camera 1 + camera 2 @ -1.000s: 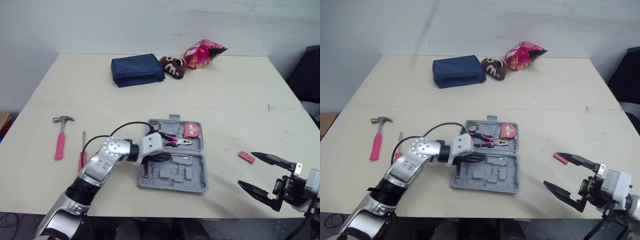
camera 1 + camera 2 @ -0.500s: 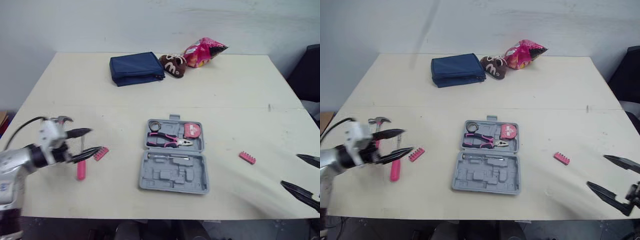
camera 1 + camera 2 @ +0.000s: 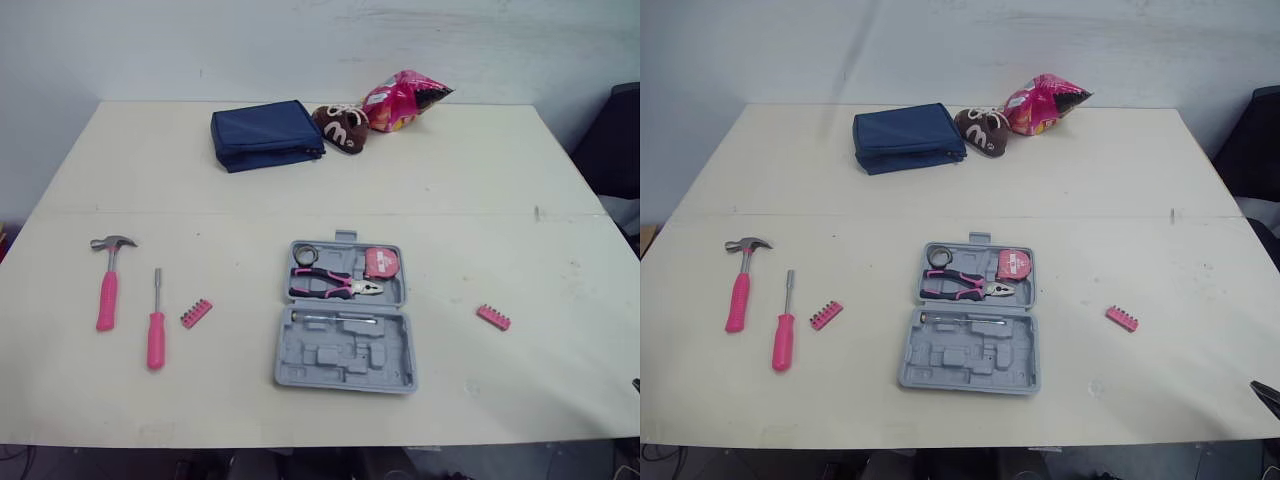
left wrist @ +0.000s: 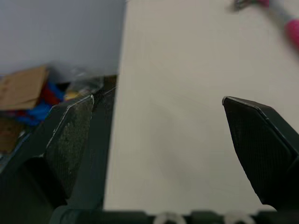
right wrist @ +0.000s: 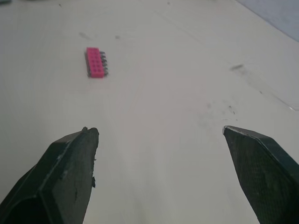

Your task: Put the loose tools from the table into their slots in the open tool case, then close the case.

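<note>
One grey moulded plastic case (image 3: 345,350), open; pink-handled hammer (image 3: 105,298), screwdriver (image 3: 156,340) loose.

One tool case (image 3: 346,366), one hammer (image 3: 106,297), one screwdriver (image 3: 156,338), two bit strips (image 3: 196,313) (image 3: 493,317)

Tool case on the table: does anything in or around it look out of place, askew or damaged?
Nothing looks damaged or spilled. The tool case lies open with pliers and a tape measure in it; a hammer, screwdriver and bit strip lie loose on its left, a second bit strip on its right.
</note>
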